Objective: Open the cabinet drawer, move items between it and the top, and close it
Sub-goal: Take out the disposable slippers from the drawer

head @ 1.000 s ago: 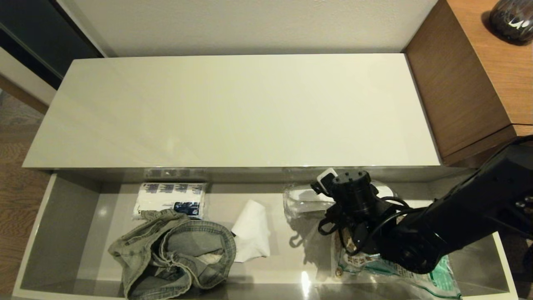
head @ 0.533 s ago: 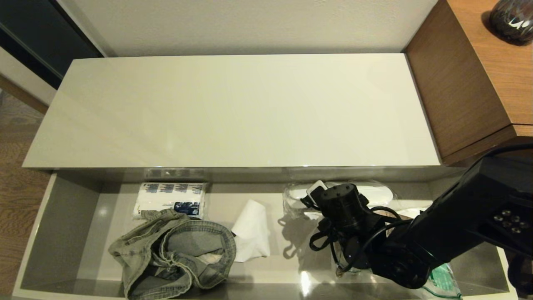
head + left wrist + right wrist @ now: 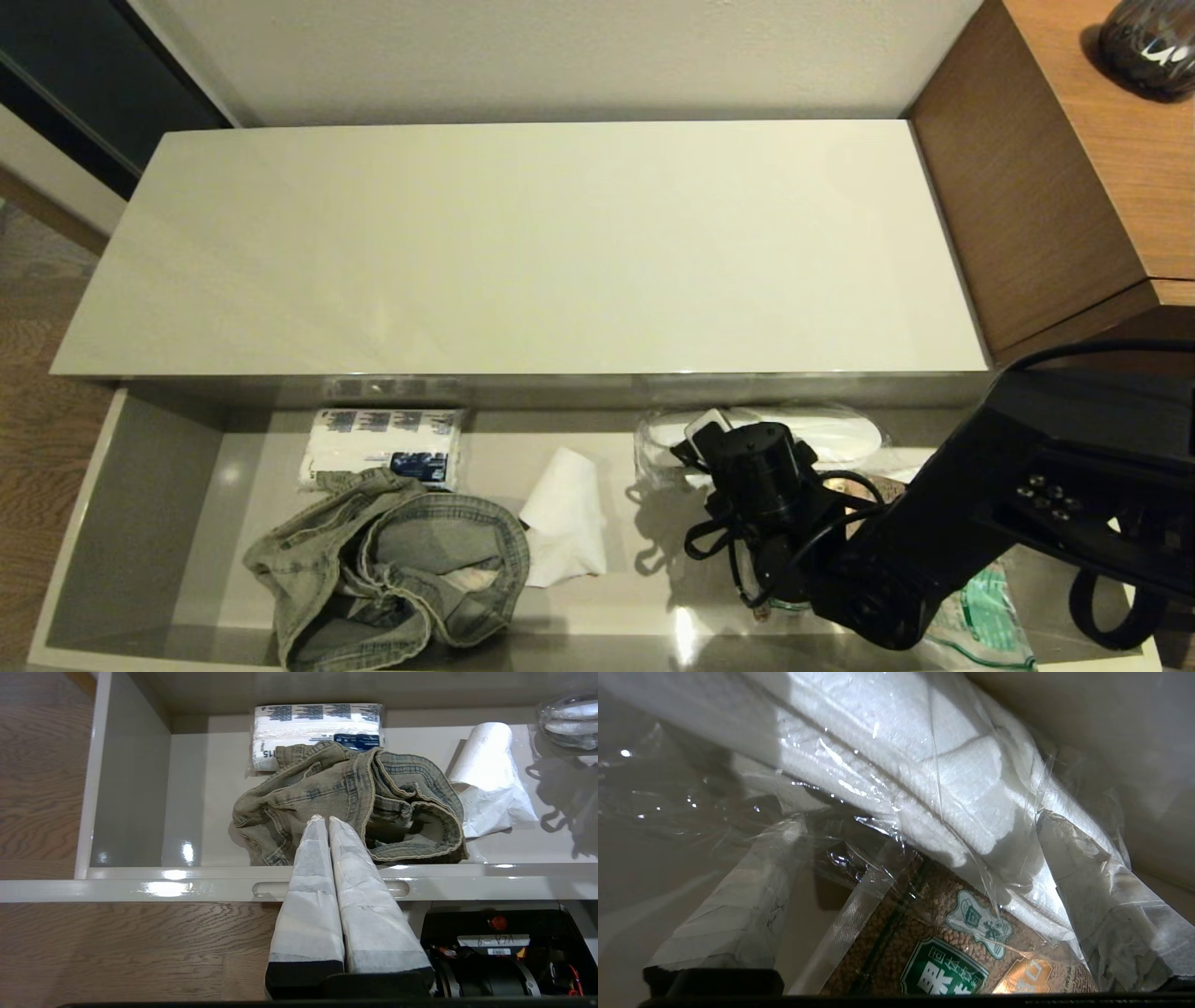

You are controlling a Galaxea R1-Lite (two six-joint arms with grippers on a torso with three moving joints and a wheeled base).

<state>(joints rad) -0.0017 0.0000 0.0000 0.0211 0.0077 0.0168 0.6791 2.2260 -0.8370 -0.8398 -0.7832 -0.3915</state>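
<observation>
Right gripper (image 3: 920,826), fingers spread wide, reaches down into the open cabinet drawer (image 3: 140,485) over the wrapped slippers (image 3: 822,431), partly hidden beneath the arm in the head view. Its wrist camera shows them overlapping a food packet (image 3: 943,952). Left gripper (image 3: 323,820) (fingers pressed together) points toward the denim garment (image 3: 392,560).

Head view: we look steeply down from above and in front onto the top (image 3: 523,243) and the open cabinet drawer (image 3: 140,485). Left wrist view: we look from outside the drawer front, down and inward along the left gripper (image 3: 322,820), at middle range; it shares the denim garment (image 3: 350,807) with the head view. Right wrist view: very close, pressed against the wrapped slippers (image 3: 934,779).
</observation>
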